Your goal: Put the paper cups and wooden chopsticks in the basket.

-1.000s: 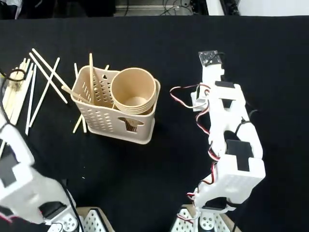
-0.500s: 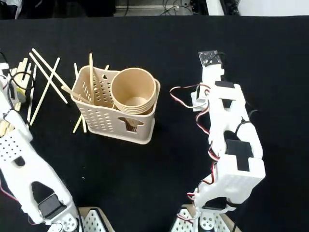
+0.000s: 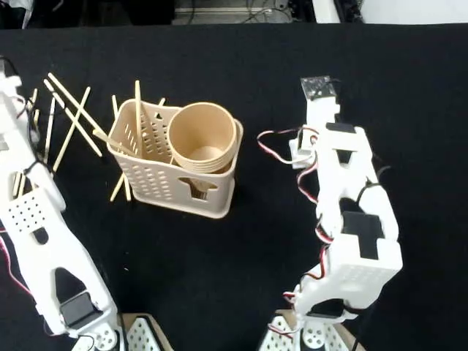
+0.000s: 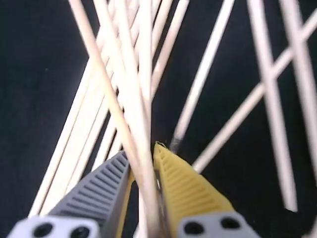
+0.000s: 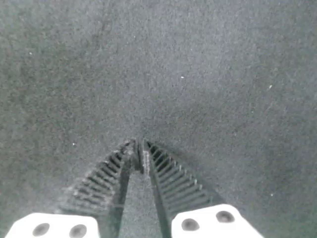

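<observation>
A cream slotted basket (image 3: 165,178) stands left of the table's middle and holds nested paper cups (image 3: 204,137) and a few upright wooden chopsticks (image 3: 137,108). Loose chopsticks (image 3: 71,120) lie fanned on the black cloth to the basket's left. My left arm (image 3: 29,212) stretches along the table's left edge over that pile. In the left wrist view my left gripper (image 4: 143,161) is shut on a couple of chopsticks (image 4: 130,106) from the pile, with more sticks spread beyond. My right gripper (image 5: 137,148) is shut and holds nothing, low over bare cloth right of the basket, also seen as the right gripper (image 3: 318,88) from above.
Two chopsticks (image 3: 121,186) lie against the basket's left foot. The right arm (image 3: 351,212) occupies the table's right side, with red and white wires (image 3: 281,139) looping toward the basket. Black cloth lies bare in front of the basket.
My left arm has come down at the left of the table, onto the chopstick pile and covering much of it. The right arm, basket and cups have not moved.
</observation>
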